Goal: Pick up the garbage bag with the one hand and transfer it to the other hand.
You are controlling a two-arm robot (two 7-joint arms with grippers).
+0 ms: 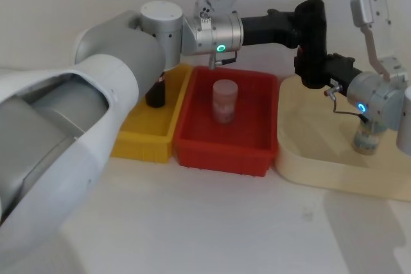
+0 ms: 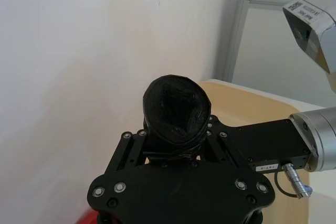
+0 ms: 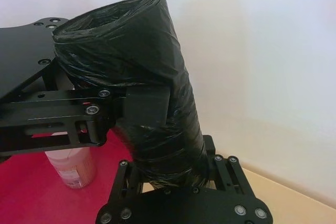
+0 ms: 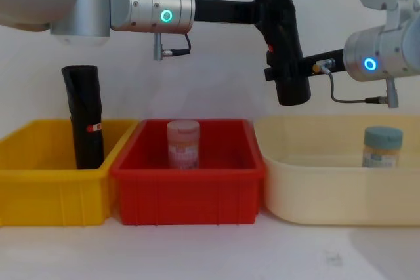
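- Held in mid-air above the gap between the red bin [image 4: 187, 185] and the cream tray [image 4: 341, 195], the garbage bag [image 4: 283, 44] is seen as a tall black roll, near upright and slightly tilted.
- Its upper part is clamped between the jaws of the one hand [image 4: 266, 11], reaching in from the left on the arm with the teal-green ring.
- Its lower part is gripped by the closed jaws of the other hand [image 4: 289, 73], reaching in from the right on the arm with the blue ring; both grips are confirmed in the right wrist view.
- A small red bit of label can be made out on the held roll.
- A second black roll [image 4: 84, 116] is stood leaning in the yellow bin [image 4: 52, 188]; a small red-and-white label is borne on it, its writing too small to read.
- A pinkish jar [image 4: 183, 143] is stood in the red bin.
- A blue-lidded jar [image 4: 381, 147] is stood in the cream tray; its print cannot be read.
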